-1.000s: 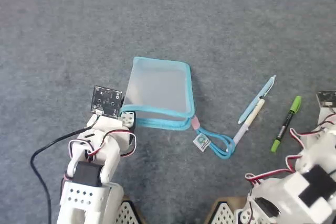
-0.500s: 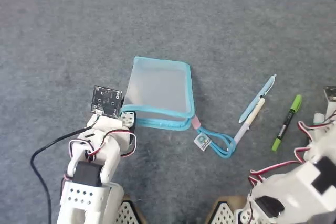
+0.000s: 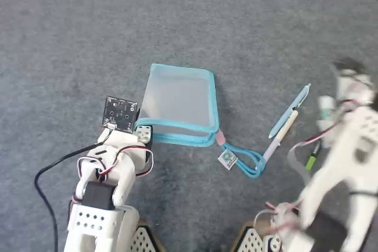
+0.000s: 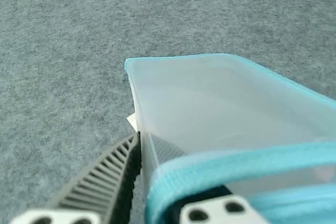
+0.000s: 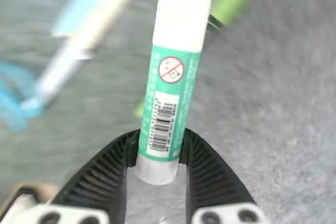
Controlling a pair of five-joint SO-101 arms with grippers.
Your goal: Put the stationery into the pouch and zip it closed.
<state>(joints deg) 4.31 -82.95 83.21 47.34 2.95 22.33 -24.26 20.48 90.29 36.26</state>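
Observation:
A translucent pouch [image 3: 180, 100] with a blue zip lies mid-table, its blue strap [image 3: 245, 160] trailing toward the pens. My left gripper [image 4: 152, 192] is shut on the pouch's near edge [image 4: 210, 166], one finger on each side. My right gripper [image 5: 157, 150] is shut on the lower end of a green glue stick [image 5: 173, 72] with a white cap, held above the mat. In the high view the right arm [image 3: 348, 140] is raised over the right side, near a blue pen [image 3: 290, 112] and a white pen [image 3: 280, 136]. It covers most of a green marker [image 3: 311, 159].
Grey felt mat [image 3: 71, 45] covers the table, with open room behind and left of the pouch. A small tag [image 3: 227, 159] lies on the strap. The left arm's black cable [image 3: 44, 172] loops at the near left.
The right arm has swung up from the near right corner toward the pens, now lying over the green marker. The left arm and the pouch have not moved.

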